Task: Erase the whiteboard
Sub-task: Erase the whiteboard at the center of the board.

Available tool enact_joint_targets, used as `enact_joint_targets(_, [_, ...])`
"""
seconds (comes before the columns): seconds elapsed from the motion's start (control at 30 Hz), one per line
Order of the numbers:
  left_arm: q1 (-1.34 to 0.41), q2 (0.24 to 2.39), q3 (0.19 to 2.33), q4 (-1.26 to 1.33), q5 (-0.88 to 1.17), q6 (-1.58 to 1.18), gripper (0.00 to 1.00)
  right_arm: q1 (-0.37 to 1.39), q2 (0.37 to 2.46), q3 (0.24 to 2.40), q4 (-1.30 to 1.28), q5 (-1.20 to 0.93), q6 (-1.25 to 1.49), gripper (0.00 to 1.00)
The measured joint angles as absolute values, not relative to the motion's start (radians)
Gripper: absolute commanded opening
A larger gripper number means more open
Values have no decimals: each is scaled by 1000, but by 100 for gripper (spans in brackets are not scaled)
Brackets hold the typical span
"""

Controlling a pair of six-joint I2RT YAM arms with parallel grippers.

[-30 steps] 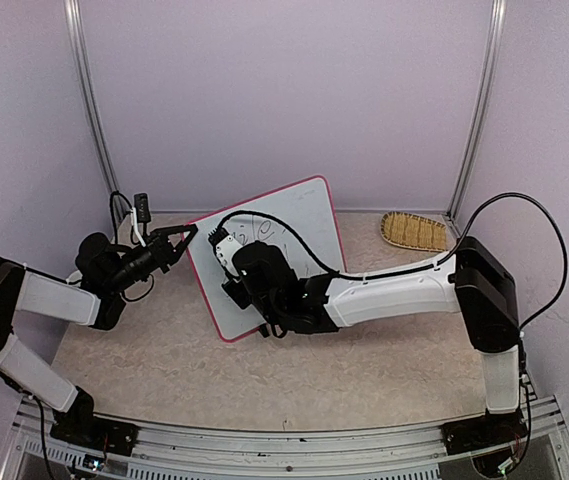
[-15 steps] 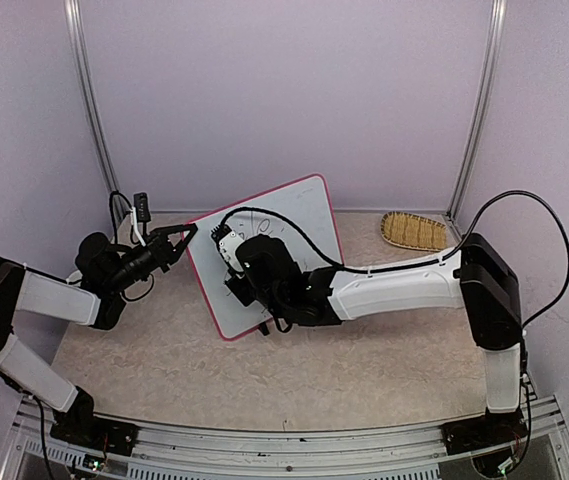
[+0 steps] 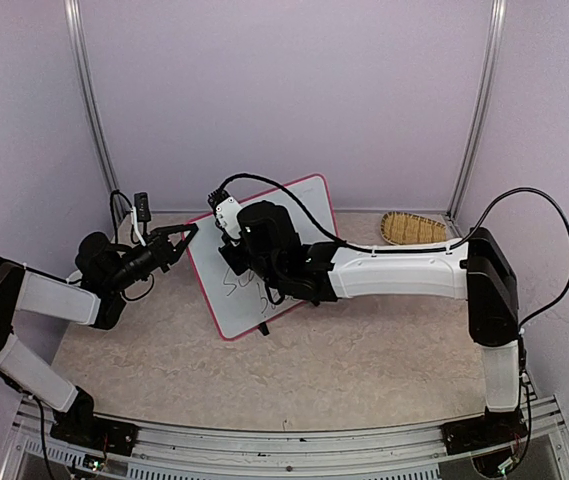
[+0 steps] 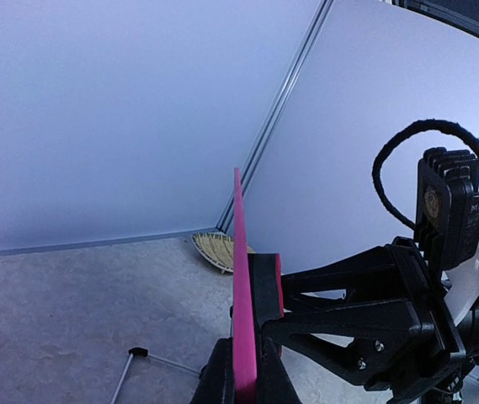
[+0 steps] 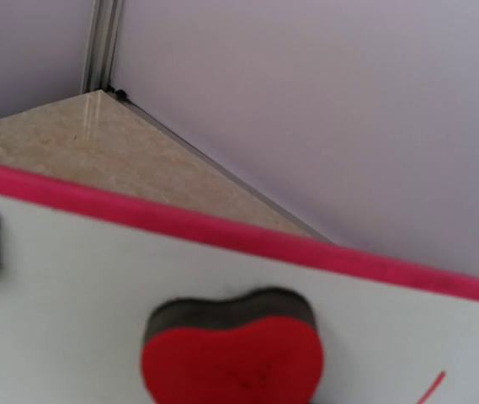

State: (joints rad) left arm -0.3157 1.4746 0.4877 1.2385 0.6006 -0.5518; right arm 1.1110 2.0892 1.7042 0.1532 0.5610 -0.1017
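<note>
With the whiteboard (image 3: 306, 212) clamped by the left claw (image 3: 186, 236), the eraser (image 5: 232, 353) held in the right claw (image 3: 230, 240) had been swept upward; scrawl (image 3: 238, 291) was left below.

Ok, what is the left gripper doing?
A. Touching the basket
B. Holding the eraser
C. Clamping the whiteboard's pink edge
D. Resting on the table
C: the left gripper is shut on the whiteboard at its pink frame.
</note>
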Motion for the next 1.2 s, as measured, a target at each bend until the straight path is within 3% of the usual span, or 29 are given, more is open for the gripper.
enact_joint_targets(0.87, [-316,1475,489,1230,594,-552,0,1110,2029,1419,231,504,44,20])
enact_joint_targets(1.2, [-316,1475,490,1231,593,-552,0,1110,2027,1436,196,504,38,20])
